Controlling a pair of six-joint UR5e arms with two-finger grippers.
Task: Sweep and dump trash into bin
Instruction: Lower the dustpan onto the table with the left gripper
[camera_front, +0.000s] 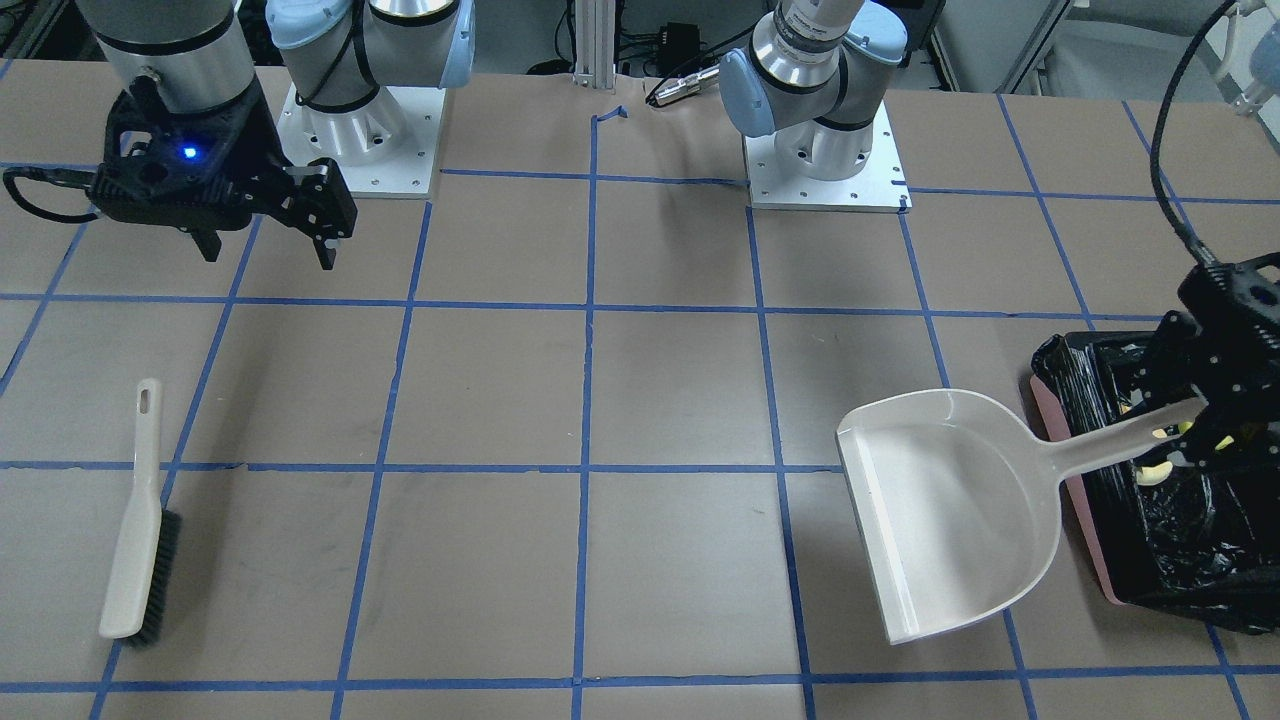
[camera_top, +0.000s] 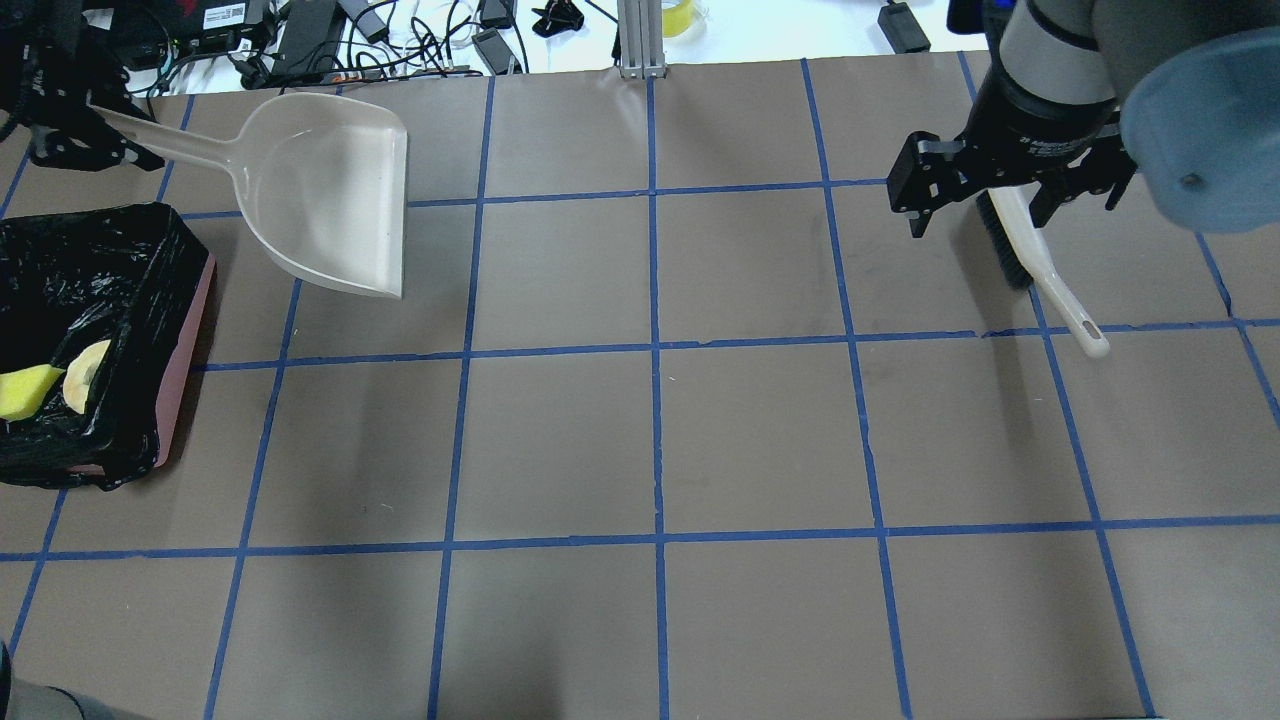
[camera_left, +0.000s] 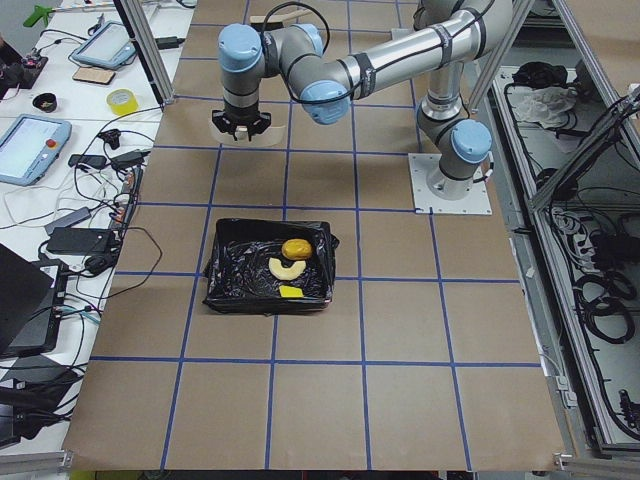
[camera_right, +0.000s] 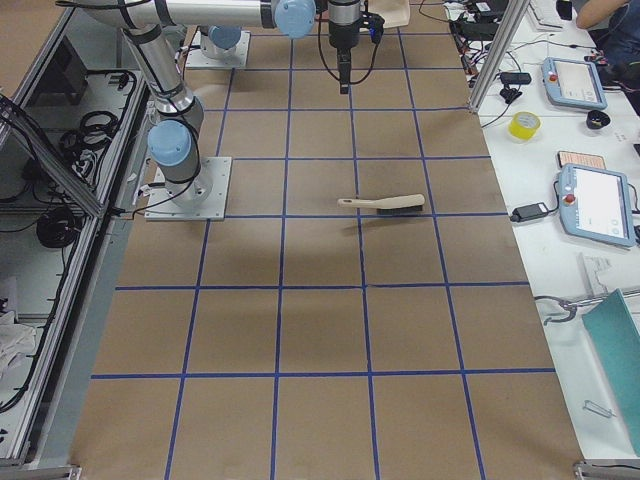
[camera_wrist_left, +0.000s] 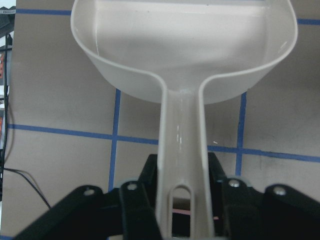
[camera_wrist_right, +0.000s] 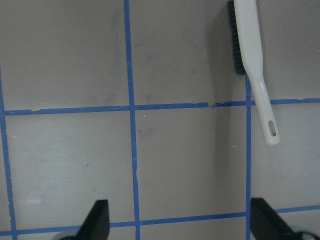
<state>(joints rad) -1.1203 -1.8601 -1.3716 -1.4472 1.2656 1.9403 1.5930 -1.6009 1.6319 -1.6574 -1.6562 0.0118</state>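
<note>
My left gripper (camera_front: 1215, 405) is shut on the handle of the empty beige dustpan (camera_front: 950, 510), which the left wrist view (camera_wrist_left: 182, 60) shows between the fingers. The handle end hangs beside the bin (camera_front: 1075, 480), a pink container lined with a black bag. In the bin (camera_top: 190, 330) lie the yellow sponge wedge (camera_top: 25, 390) and the croissant piece (camera_top: 85, 375). The exterior left view shows the potato-like lump (camera_left: 296, 248) there too. My right gripper (camera_top: 1005, 195) is open and empty, raised off to the side of the beige hand brush (camera_top: 1045, 275).
The brush (camera_front: 140, 530) lies flat on the brown table with its handle towards the robot; it also shows in the right wrist view (camera_wrist_right: 250, 55). The two arm bases (camera_front: 360, 140) stand at the robot's edge. Cables and devices lie beyond the far table edge (camera_top: 300, 40).
</note>
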